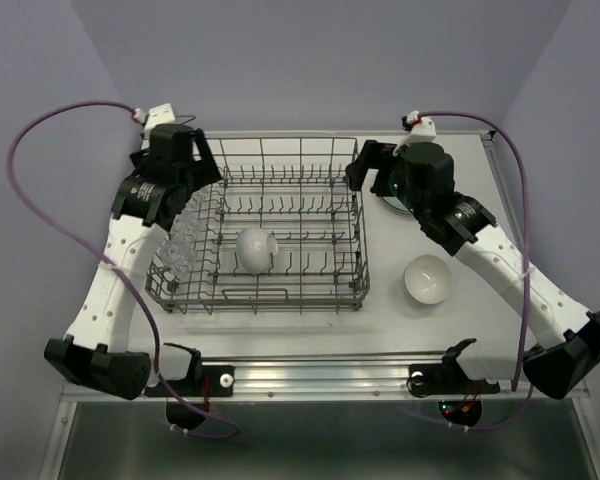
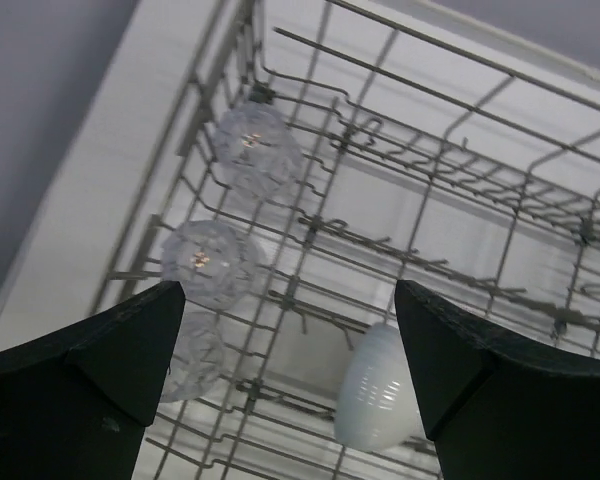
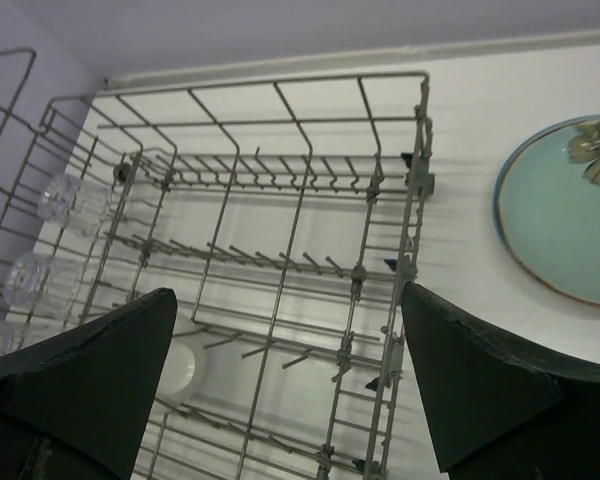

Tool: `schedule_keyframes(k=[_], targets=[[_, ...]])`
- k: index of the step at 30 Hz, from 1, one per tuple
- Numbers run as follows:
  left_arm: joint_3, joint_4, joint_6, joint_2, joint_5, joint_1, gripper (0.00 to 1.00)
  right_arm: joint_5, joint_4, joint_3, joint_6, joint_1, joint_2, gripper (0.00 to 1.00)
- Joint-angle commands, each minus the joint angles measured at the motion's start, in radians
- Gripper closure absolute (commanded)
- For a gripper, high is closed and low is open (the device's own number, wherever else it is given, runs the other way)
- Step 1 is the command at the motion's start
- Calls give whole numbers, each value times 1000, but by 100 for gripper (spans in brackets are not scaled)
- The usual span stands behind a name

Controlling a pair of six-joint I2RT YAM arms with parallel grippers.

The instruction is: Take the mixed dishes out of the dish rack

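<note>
Glasses [image 2: 202, 262] are lining the left wall of the dish rack [image 1: 280, 304], their row running near-to-far just below the left end effector [image 2: 288, 300], which is hovering spread and empty, closer than the equally spread right end effector [image 3: 285, 300].

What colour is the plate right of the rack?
Pale green plate with a dark floral mark; best in the right wrist view.

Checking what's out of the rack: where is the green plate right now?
The green plate lies flat on the table, just right of the dish rack, near its far right corner.
</note>
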Motion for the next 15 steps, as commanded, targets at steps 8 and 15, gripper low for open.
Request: schedule_keyframes(k=[8,15], targets=[[-219,91,157,-177,118,372,1,-176,55,23,32,175,181,0],[-273,152,241,-122,210,412,4,-147,54,85,49,259,315,0]])
